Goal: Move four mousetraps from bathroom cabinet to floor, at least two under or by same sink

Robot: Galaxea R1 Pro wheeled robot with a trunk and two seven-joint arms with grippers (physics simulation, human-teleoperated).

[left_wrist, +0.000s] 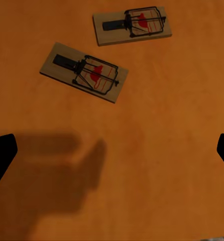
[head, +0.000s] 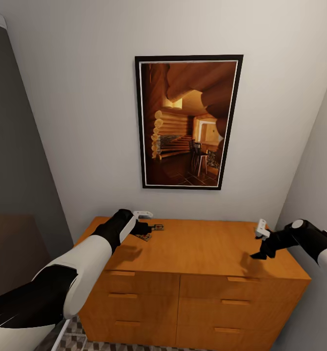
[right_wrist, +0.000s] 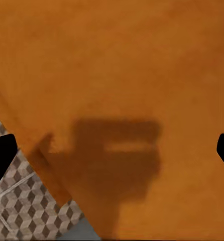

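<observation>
Two arms hang over the cabinet [head: 197, 248]; two mousetraps lie on its top.

From the head view the left gripper [head: 146, 226] half covers the traps. Its wrist view shows both, one mousetrap [left_wrist: 84, 72] nearer, another mousetrap [left_wrist: 132, 25] beyond, ahead of wide-apart fingertips [left_wrist: 1, 155]. The right gripper [head: 261, 248], also spread, hovers over bare wood near the edge, cube-patterned floor [right_wrist: 26, 201] below. A framed picture [head: 188, 122] hangs above.
</observation>
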